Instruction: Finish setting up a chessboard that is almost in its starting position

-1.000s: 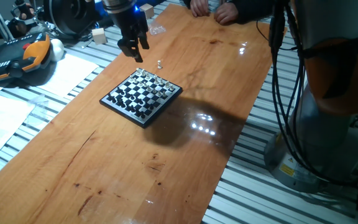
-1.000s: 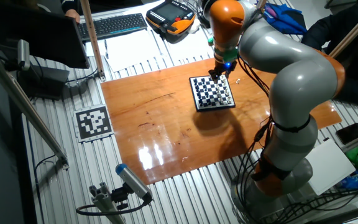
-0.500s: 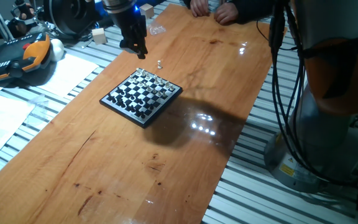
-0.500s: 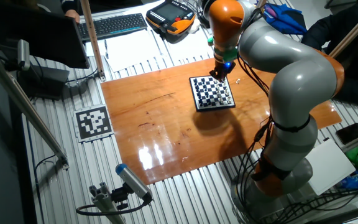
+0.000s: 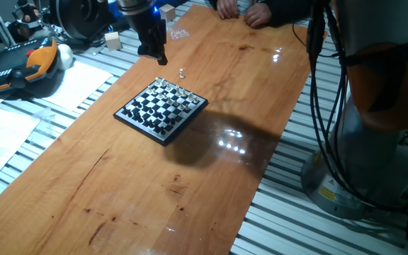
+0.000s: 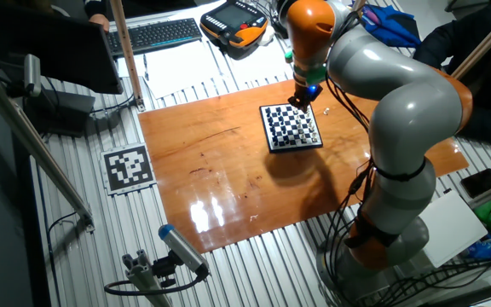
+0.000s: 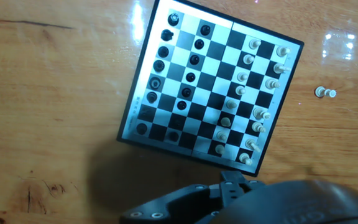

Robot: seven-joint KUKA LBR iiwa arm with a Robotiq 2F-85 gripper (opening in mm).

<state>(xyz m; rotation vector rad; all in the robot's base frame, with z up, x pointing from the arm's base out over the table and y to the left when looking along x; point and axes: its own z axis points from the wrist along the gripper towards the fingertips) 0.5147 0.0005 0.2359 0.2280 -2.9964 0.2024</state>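
Note:
The chessboard (image 5: 161,110) lies on the wooden table, black-rimmed, with black pieces along one side and white pieces along the other; it also shows in the other fixed view (image 6: 291,128) and fills the hand view (image 7: 210,81). One white piece (image 5: 182,73) stands off the board on the bare wood, to the right of the white side in the hand view (image 7: 323,93). My gripper (image 5: 155,58) hangs above the table just behind the board's far corner, left of the loose piece, shut and holding nothing. In the hand view only a dark finger (image 7: 185,208) shows.
An orange-and-black pendant (image 5: 20,67) and paper sheets lie left of the table. Small wooden blocks (image 5: 112,40) sit at the far left edge. A person's hands (image 5: 243,10) rest on the far edge. The arm's base and cables (image 5: 374,142) stand at the right.
The gripper has closed its jaws and stayed almost in place near the board's far corner. The board and the loose white piece have not moved.

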